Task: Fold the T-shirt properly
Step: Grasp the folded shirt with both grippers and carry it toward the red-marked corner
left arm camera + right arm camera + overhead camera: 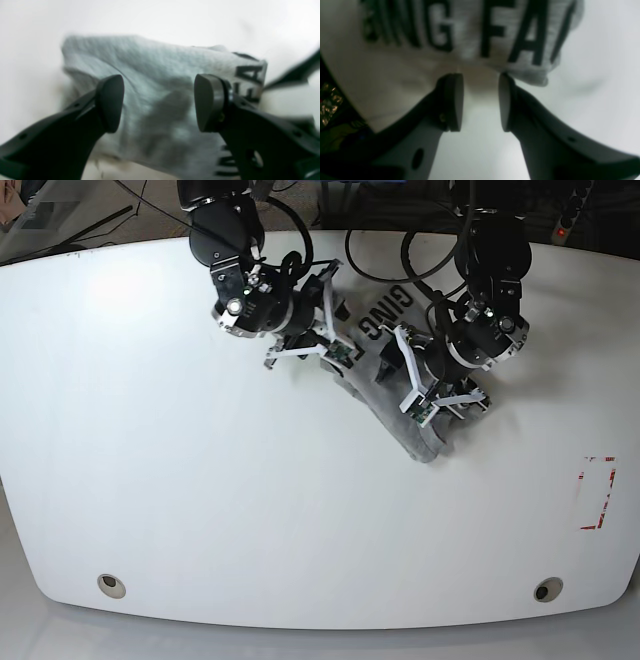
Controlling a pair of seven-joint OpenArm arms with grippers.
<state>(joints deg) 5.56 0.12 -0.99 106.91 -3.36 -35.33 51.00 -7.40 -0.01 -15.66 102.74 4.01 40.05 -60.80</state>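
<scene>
- I work over a white table with rounded corners; two small round holes sit near its near edge, one at the left and one at the right.
- A red and white marking lies on the table at the right side, well apart from me.
- Beyond the far edge, black cables hang behind my two arms, and a power strip shows in the far right corner.
- Both my arms reach in from the far side and bend down toward the middle of the table.
- My left gripper, on the right in the base view, points down at the cloth; its two dark pads stand wide apart with nothing between them, so it is released.
- My right gripper, on the left in the base view, has its pads parted by a narrow gap and nothing is caught there; it is released as well.
- The T-shirt is heather-grey and lies bunched in a long strip, from the far middle of the table toward the near right.
- In the left wrist view the grey cloth fills the space just beyond my open pads; black letters show at its right edge.
- In the right wrist view the black printed letters lie just past my fingertips, and one pad is close to the folded edge of the shirt; if it touches, I cannot tell.
</scene>
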